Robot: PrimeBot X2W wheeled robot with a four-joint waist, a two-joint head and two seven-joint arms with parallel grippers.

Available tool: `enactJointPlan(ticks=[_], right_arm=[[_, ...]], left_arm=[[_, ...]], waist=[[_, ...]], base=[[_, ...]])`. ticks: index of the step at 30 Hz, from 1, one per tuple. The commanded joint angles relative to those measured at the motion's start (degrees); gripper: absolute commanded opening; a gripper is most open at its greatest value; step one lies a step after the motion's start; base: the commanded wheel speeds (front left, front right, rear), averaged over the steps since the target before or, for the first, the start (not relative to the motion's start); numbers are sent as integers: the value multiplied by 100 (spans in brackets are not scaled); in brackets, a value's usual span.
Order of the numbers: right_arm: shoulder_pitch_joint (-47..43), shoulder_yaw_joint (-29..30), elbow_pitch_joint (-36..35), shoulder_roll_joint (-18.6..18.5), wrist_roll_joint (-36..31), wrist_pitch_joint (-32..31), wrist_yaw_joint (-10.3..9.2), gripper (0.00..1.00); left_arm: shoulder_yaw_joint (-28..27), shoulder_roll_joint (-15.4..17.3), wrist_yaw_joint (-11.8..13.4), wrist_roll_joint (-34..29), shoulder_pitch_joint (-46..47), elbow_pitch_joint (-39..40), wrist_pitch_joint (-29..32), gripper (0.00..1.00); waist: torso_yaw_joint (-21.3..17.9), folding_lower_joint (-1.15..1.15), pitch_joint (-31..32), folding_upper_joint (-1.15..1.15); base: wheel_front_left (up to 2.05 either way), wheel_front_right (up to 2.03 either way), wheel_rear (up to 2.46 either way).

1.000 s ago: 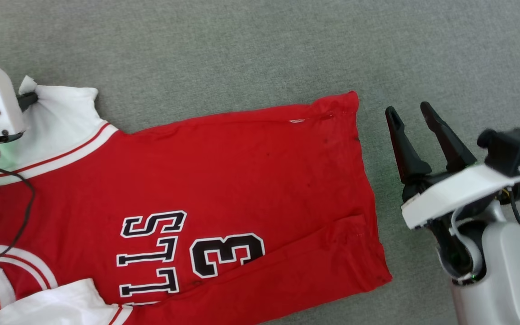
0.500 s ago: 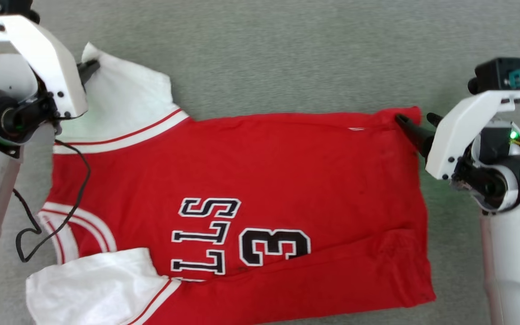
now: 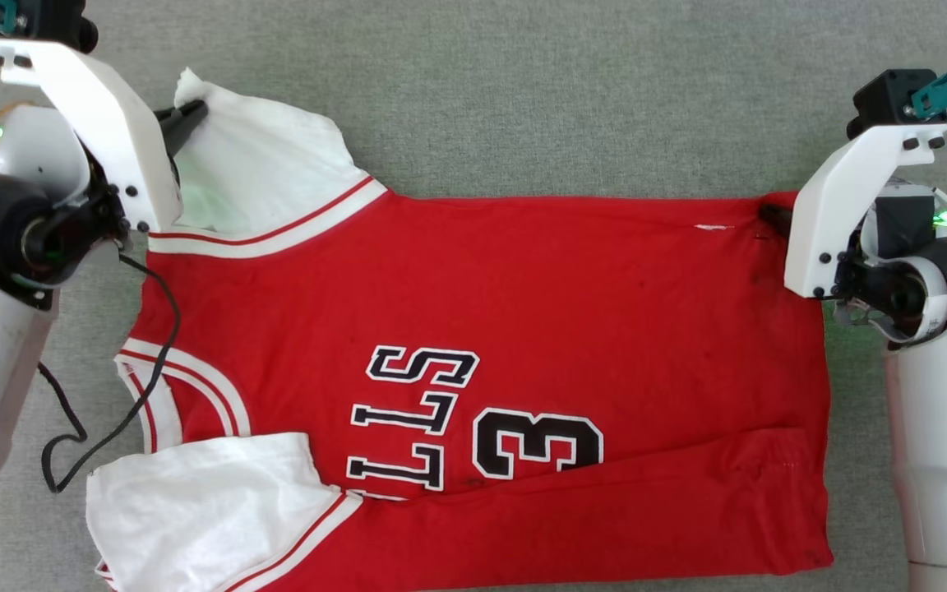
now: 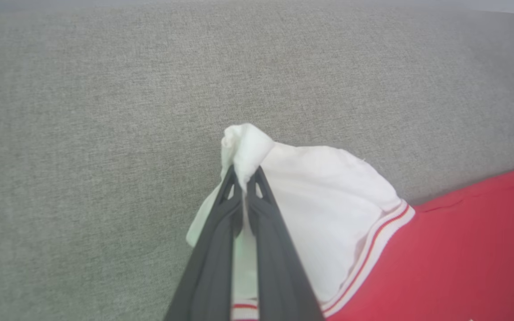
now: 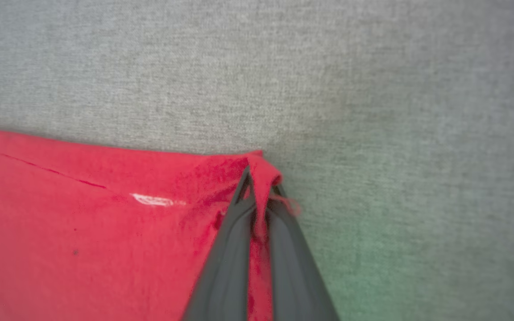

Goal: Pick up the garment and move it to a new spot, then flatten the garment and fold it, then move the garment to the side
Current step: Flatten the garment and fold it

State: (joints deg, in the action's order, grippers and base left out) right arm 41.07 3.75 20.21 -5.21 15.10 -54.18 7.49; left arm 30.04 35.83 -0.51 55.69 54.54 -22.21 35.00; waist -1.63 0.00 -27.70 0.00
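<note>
Now the red jersey [image 3: 572,296] is spread flat, lettering up, on a grey woven surface [image 3: 539,90], with its neck end toward the left arm and its hem toward the right arm. One white sleeve [image 3: 268,164], at the far left corner, is pinched between the closed fingers of the left gripper [image 4: 244,176], and a small tuft of white cloth is bunched past the tips. The far hem corner is clamped by the right gripper [image 5: 260,189], with red fabric gathered between its two fingers. A second white sleeve [image 3: 202,501] is laid at the near left. A black cable [image 3: 157,353] is draped across the shoulder trim.
</note>
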Motion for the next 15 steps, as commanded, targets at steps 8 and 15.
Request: enactJointPlan(ticks=[8,15], right_arm=[[-491,-87,-501,-265,180,372,-1,0],[-1498,1,-1135,-328,364,447,-1,0]], left_arm=[[-289,35,25,225,-756,195,-659,0],[-627,29,178,669,-2020,531,-1245,0]], waist=[[141,0,723,0],[280,0,1426,0]], base=[[0,0,0],[0,0,0]])
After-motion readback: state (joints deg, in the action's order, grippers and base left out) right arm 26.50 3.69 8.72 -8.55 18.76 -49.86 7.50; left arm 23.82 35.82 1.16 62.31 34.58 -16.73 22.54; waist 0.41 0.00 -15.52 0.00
